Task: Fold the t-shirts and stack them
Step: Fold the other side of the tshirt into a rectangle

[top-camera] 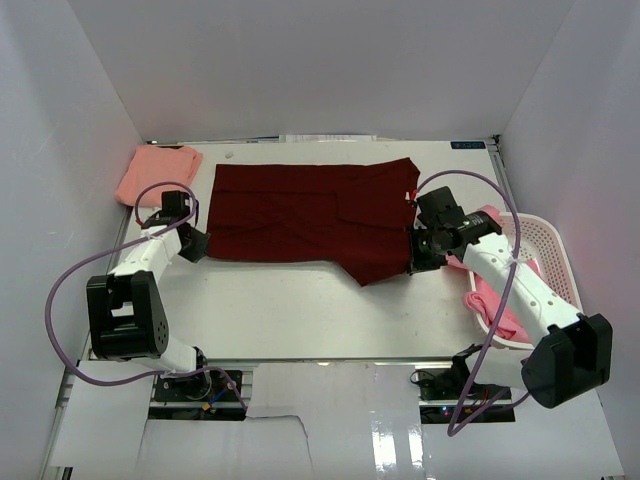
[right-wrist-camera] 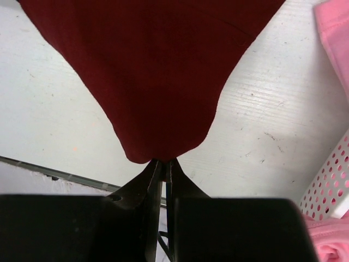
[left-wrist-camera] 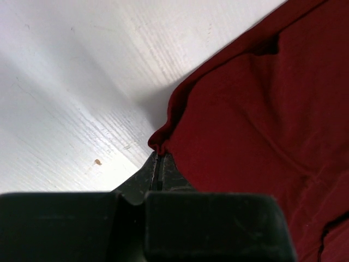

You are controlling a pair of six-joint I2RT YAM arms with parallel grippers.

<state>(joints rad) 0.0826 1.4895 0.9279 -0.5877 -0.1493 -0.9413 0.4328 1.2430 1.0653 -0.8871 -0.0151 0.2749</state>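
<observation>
Maroon t-shirt (top-camera: 310, 215) lies spread flat on the counter (top-camera: 300, 310), just beside the white basket (top-camera: 548, 245), with one long edge held at both ends. The left tool (left-wrist-camera: 157, 161) is clenched on the corner farthest from the basket, and the right tool (right-wrist-camera: 164, 164) on the corner nearest it. That likely lets the arms lift the edge evenly for a fold. A salmon t-shirt (top-camera: 155, 172) sits well apart from the basket, beyond the maroon one. Pink t-shirts (top-camera: 495, 300) lie in the basket.
</observation>
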